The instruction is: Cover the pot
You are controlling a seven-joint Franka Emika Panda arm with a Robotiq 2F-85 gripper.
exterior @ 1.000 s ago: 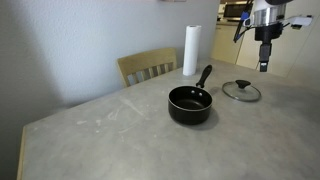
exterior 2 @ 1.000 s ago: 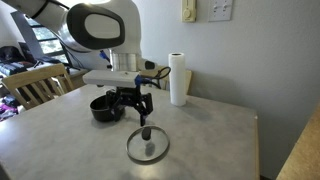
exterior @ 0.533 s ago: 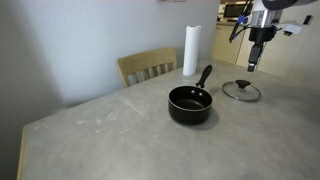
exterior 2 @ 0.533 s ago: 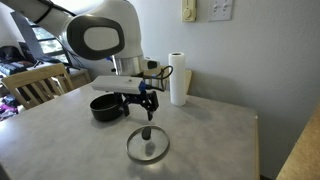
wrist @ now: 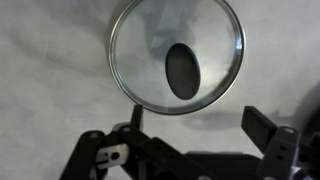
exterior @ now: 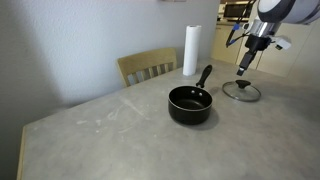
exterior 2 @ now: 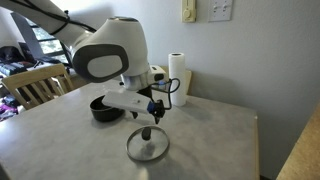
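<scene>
Pincer (exterior: 241,70): spread, empty, tilted, poised directly over the glass lid (exterior: 241,91) lying flat on the desk (exterior: 110,130).
Pot (exterior: 190,103): uncovered on the desk, apart from the lid, off to the pincer's side; handle slants toward the pincer's side.

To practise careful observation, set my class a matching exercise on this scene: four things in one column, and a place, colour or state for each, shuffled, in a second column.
Column one:
1. saucepan
2. glass lid
3. paper towel roll
4. wooden chair

Column two:
A. lies flat on the table, beneath the gripper
B. stands on the floor at the table's far edge
C. black, uncovered
D. white, standing upright

Pairs: 1-C, 2-A, 3-D, 4-B
</scene>
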